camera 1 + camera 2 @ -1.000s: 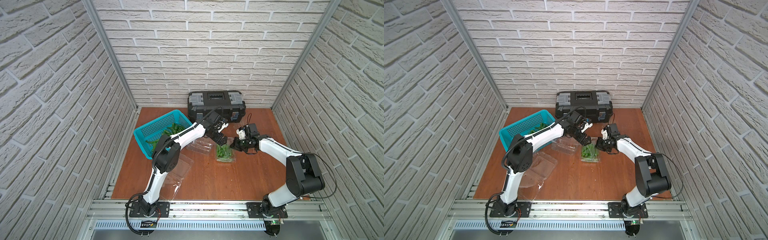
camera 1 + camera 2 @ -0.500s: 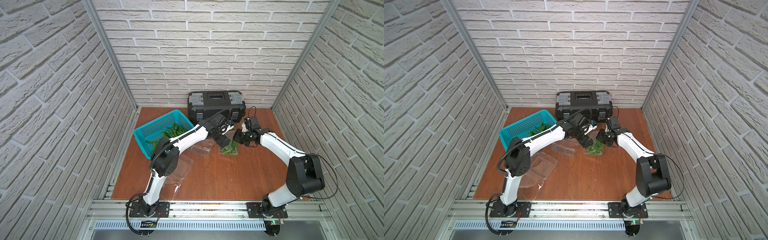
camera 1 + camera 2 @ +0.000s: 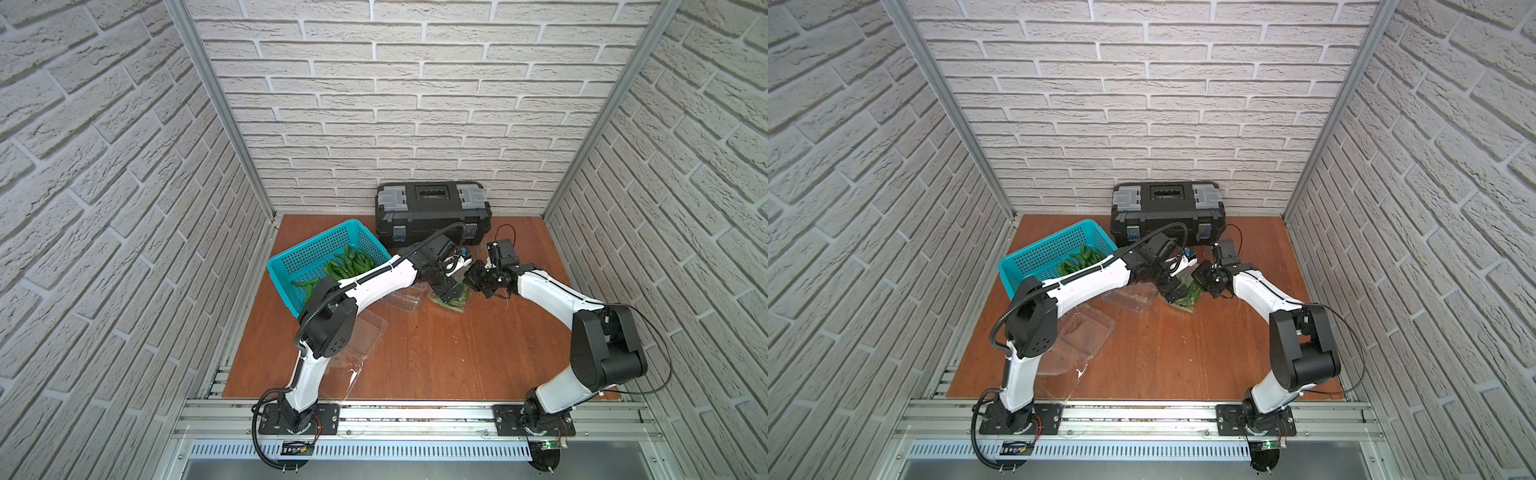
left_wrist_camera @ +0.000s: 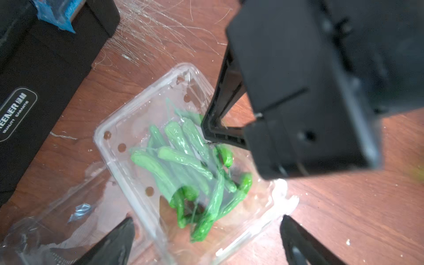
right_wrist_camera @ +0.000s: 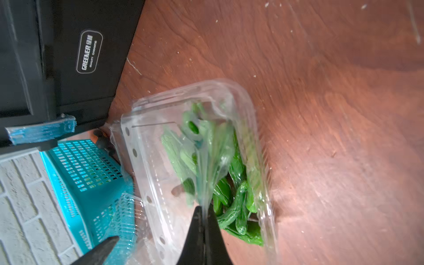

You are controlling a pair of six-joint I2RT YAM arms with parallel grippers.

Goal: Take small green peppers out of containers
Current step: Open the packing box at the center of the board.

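Our right gripper, pinched on the box at four o'clock from centre, has tipped it; our left gripper, now gaping over the boxed peppers, can start picking

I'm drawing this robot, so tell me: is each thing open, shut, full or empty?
toolbox: shut
basket: some peppers inside
pepper box: holds peppers
front clear box: open, empty
left gripper: open
right gripper: shut on pepper box

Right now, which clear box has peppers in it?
The box pinched by the right end effector, in front of the toolbox; the two other boxes, nearer the basket, look empty.
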